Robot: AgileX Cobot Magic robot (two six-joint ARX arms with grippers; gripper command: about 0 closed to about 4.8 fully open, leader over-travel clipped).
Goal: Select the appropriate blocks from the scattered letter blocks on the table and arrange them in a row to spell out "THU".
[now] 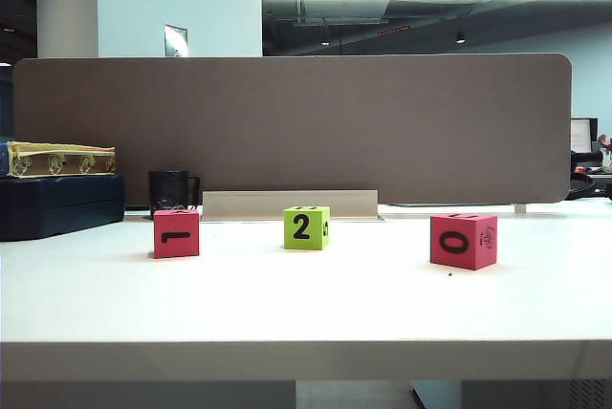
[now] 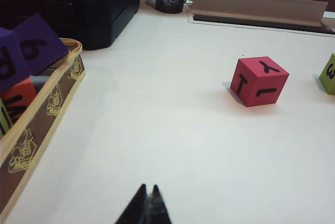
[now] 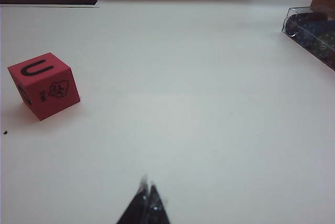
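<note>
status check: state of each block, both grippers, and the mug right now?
Left red block: on the table, free, digit 1 facing the exterior camera, lying sideways.
Green block: on the table, free, 2 facing front.
Right red block: on the table, free, turned slightly, U on top in the right wrist view.
Left gripper: shut, empty, above bare table.
Right gripper: shut, empty, above bare table.
Black mug: upright by the partition.
</note>
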